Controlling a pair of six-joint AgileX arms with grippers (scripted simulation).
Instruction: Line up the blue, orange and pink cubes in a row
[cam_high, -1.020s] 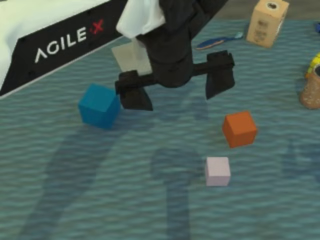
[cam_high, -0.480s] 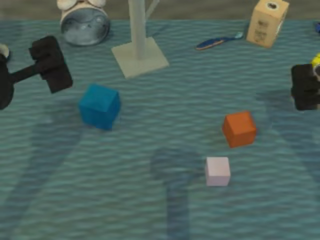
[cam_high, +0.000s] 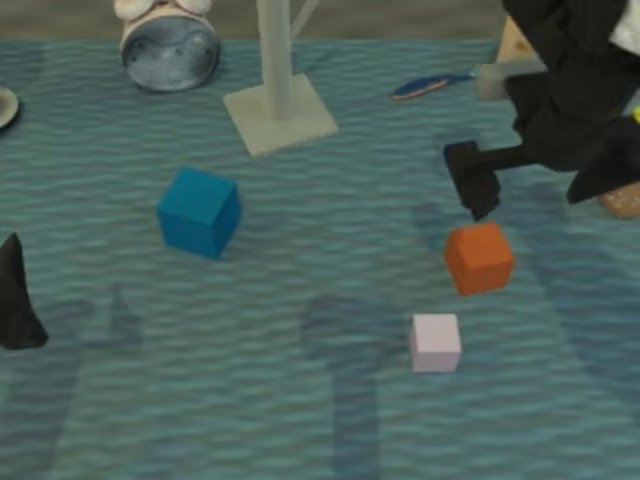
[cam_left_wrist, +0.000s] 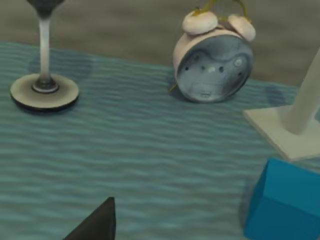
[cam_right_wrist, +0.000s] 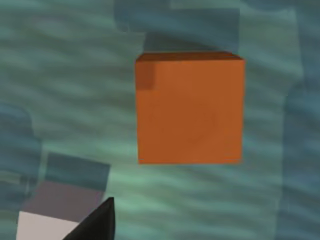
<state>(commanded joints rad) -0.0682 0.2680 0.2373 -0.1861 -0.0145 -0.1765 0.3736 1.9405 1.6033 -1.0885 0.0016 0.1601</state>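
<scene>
Cubes are what this is all about, and none of the three is lined up yet. Taking the middle of the table as the clock's centre in the top view, the blue cube sits toward 10 o'clock, well apart from the other two. The orange cube lies out toward 3 o'clock, and the pink cube is near it, at about 7 o'clock from the orange one, not touching.

Over the orange cube hangs the right gripper, its fingers spread wide: one dark finger is just at the cube's 12 o'clock and the other is farther toward the right edge. Its jaws are released and hold nothing. From its wrist camera the orange cube sits almost square under the lens, with a corner of the pink cube beside it.

Parked at the far left edge, around 9 o'clock, is the left gripper; only a dark tip shows, so I cannot tell how its fingers stand. Its wrist view catches the blue cube near an alarm clock and a white stand.

They look like plain, matte, rigid blocks, probably light and not slippery. I would take the orange one across two opposite flat faces, squarely, about mid-height, since a grip on the corners would likely twist it.
</scene>
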